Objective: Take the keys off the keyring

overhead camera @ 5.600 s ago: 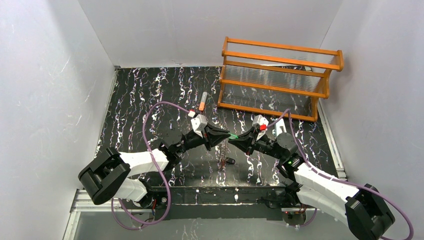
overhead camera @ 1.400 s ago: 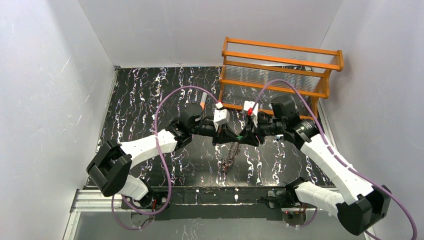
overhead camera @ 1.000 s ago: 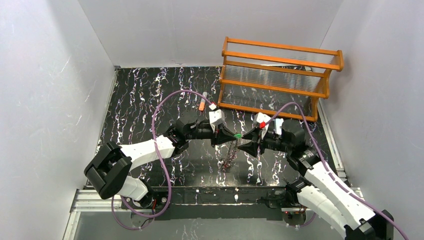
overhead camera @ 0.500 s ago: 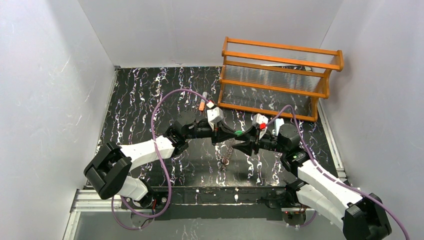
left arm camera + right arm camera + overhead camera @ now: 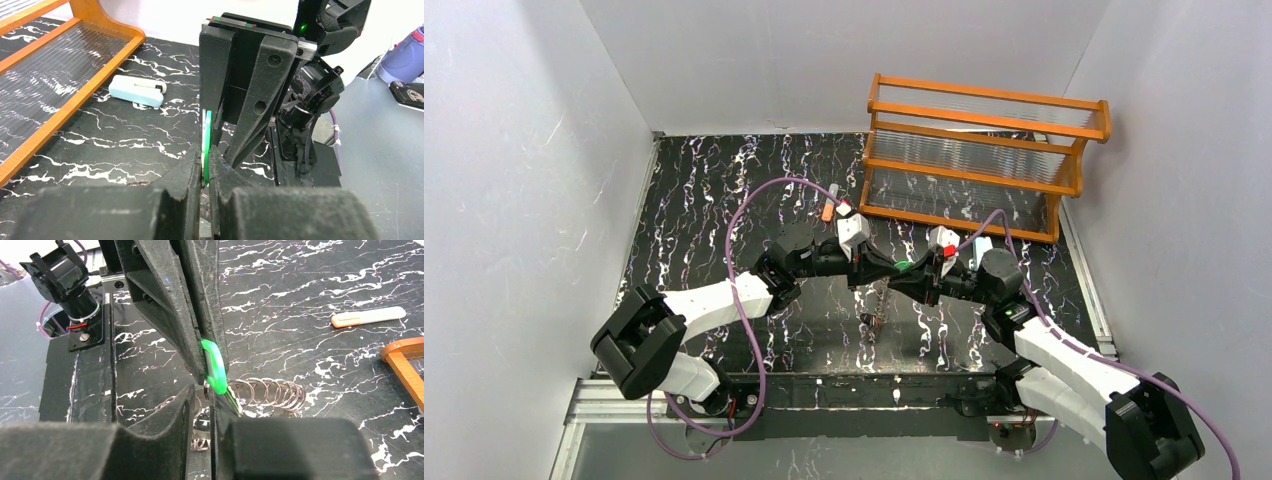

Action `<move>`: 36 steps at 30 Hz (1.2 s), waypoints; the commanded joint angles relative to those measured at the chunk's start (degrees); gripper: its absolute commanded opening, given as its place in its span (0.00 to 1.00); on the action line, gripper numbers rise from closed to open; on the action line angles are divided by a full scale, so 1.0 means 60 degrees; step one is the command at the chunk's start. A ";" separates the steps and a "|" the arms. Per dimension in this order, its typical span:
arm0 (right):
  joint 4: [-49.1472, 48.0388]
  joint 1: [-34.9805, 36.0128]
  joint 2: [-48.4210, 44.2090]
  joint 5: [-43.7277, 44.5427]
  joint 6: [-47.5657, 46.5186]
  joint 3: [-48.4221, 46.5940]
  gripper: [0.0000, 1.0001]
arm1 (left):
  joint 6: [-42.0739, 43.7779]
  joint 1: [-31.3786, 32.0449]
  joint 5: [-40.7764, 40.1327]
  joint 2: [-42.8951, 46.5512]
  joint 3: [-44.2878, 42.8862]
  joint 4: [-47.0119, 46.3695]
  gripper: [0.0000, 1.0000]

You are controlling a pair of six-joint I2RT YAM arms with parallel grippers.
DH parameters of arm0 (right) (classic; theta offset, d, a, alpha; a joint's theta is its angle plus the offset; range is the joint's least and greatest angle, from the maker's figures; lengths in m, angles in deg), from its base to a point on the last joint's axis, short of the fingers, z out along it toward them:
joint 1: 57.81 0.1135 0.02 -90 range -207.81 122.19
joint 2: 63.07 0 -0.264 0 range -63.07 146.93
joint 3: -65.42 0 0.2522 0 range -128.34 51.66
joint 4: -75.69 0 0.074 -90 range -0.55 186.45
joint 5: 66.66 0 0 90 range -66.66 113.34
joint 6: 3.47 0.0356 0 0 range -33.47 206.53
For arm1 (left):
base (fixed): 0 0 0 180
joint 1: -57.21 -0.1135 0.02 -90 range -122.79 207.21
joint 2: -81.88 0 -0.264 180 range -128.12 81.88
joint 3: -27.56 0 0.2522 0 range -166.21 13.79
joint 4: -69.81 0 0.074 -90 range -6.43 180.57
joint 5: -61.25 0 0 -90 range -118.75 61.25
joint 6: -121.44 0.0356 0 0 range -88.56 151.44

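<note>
My left gripper [image 5: 892, 268] is shut on the green key [image 5: 903, 266], held above the table's middle. In the left wrist view the key [image 5: 206, 135] stands on edge between my fingers [image 5: 192, 172]. The keyring [image 5: 270, 392], a coppery wire coil, trails from the key down to the table [image 5: 879, 305]. A dark-and-white key [image 5: 200, 425] lies low on it. My right gripper [image 5: 896, 283] meets the left one tip to tip. Its jaws [image 5: 202, 397] keep a narrow gap just under the green key [image 5: 214, 365], and nothing shows pinched in that gap.
The orange wooden rack [image 5: 984, 160] stands at the back right. An orange-and-grey tube [image 5: 829, 205] lies left of it. A pale white-blue clip [image 5: 137, 91] rests in front of the rack. White walls close in both sides.
My right gripper is still at the left gripper's tips, and its jaws have opened and then narrowed again. The left gripper has stayed put with the green key.
</note>
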 commanded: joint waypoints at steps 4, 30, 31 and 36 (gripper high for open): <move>-0.1047 0.0036 0.0063 0.0172 0.0082 0.0121 0.06 | -0.0094 0.0087 0.0200 0.0497 -0.0059 -0.0448 0.00; -0.1518 0.0040 -0.0195 0.0309 0.0551 0.0430 0.01 | -0.0065 0.0082 -0.1271 0.0569 0.0250 -0.0560 0.00; -0.1543 0.0036 -0.0240 0.0387 0.0570 0.0459 0.01 | -0.0066 0.0091 -0.1322 0.0595 0.0278 -0.0567 0.00; -0.1584 0.0034 -0.0458 0.0546 0.0645 0.0525 0.01 | 0.0030 0.0081 -0.1793 0.0660 0.0474 -0.0582 0.00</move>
